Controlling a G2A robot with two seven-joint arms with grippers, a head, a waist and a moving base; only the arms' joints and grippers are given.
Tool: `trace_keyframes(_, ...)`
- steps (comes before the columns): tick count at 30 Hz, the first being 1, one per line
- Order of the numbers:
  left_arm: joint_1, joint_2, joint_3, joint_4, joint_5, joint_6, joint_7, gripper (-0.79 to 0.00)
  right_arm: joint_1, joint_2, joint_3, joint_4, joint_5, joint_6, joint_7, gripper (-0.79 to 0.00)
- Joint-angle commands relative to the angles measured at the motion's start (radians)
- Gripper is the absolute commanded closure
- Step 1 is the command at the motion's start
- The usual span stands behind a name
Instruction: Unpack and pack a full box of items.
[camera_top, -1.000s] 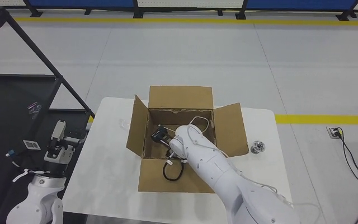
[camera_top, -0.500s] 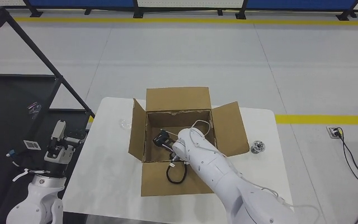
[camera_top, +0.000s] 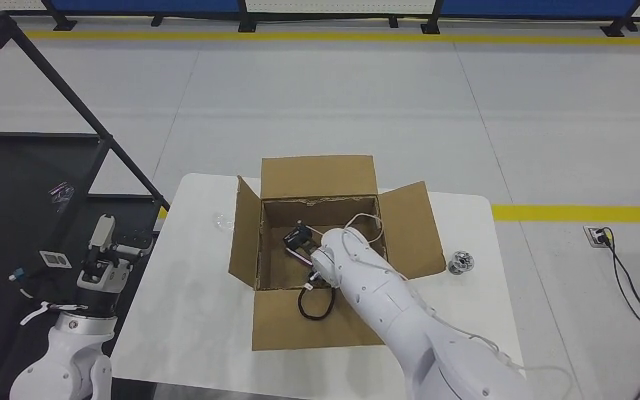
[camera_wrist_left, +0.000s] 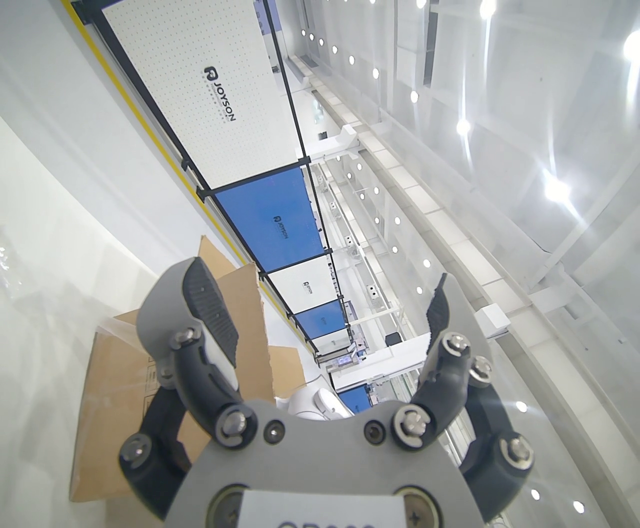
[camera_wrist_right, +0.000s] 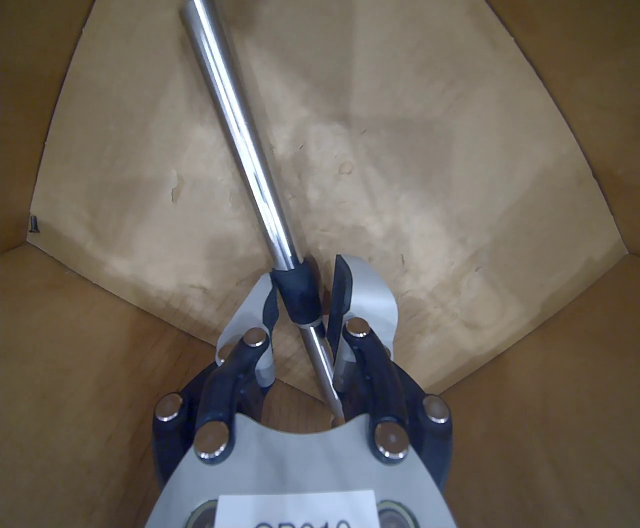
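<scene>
Inside the cardboard box (camera_top: 320, 175), your right gripper (camera_wrist_right: 307, 285) is closing round the black sleeve (camera_wrist_right: 298, 300) of a metal rod (camera_wrist_right: 240, 125). The rod is a straight, polished steel tube, mirror-bright. It runs from between the fingers aslant across the box floor toward a far wall. A thinner bright shank continues below the sleeve, under the gripper's palm.

The box stands mid-tabletop (camera_top: 200, 300), nearer the far edge, with its flaps open and the side flaps leaning out over the white surface. You have brown floor on both sides of the rod, scuffed and pitted in places. Matt cardboard walls rise close on each side of the gripper. A small dark speck (camera_wrist_right: 33, 223) lies where floor meets wall.

Your left gripper (camera_wrist_left: 320, 295) hangs released beyond the tabletop's left edge, its ribbed black pads spread wide and pointing upward. A small shiny round object (camera_top: 459, 262) sits near the tabletop's right edge, apart from the box.
</scene>
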Motion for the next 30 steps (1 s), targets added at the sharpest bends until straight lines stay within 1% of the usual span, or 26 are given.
trace_keyframes(1,0.001,0.001,-0.001,0.0,0.001,0.002,0.001,-0.785,0.001,0.002,0.003,-0.003,-0.001,-0.032,-0.001,-0.292)
trace_keyframes(2,0.002,0.002,-0.001,0.0,0.001,0.003,0.001,-0.785,0.003,0.003,0.003,-0.002,-0.005,-0.038,-0.004,-0.305)
trace_keyframes(8,0.003,0.005,0.002,0.001,-0.001,0.001,0.005,-0.785,-0.006,0.001,0.001,-0.013,-0.032,-0.02,0.005,-0.317)
trace_keyframes(10,0.004,0.006,0.003,0.001,-0.002,0.0,0.006,-0.785,-0.009,0.0,0.004,-0.012,-0.034,-0.01,0.0,-0.302)
trace_keyframes(11,0.004,0.006,0.003,0.001,-0.001,0.0,0.007,-0.785,-0.011,0.0,0.006,-0.01,-0.034,-0.007,-0.006,-0.277)
trace_keyframes(18,0.01,0.01,0.002,-0.002,0.001,0.001,0.015,-0.785,-0.019,0.002,0.015,0.003,-0.04,-0.013,-0.023,-0.175)
trace_keyframes(21,0.012,0.011,0.002,-0.004,0.003,0.001,0.016,-0.785,-0.021,0.003,0.021,0.008,-0.04,-0.011,-0.023,-0.175)
trace_keyframes(22,0.012,0.012,0.003,-0.005,0.003,0.001,0.016,-0.785,-0.02,0.003,0.024,0.011,-0.037,0.003,-0.023,-0.191)
trace_keyframes(23,0.013,0.012,0.003,-0.006,0.004,0.001,0.016,-0.785,-0.021,0.003,0.026,0.009,-0.036,0.008,-0.024,-0.175)
trace_keyframes(25,0.013,0.013,0.004,-0.008,0.005,0.002,0.016,-0.785,-0.021,0.005,0.035,0.013,-0.025,0.01,-0.033,-0.074)
trace_keyframes(26,0.013,0.014,0.004,-0.009,0.007,0.002,0.018,-0.785,-0.019,0.006,0.038,0.015,-0.023,0.009,-0.034,0.0)
trace_keyframes(30,0.012,0.016,0.005,-0.009,0.007,0.001,0.019,-0.785,-0.015,0.011,0.051,0.021,-0.013,-0.001,-0.049,0.0)
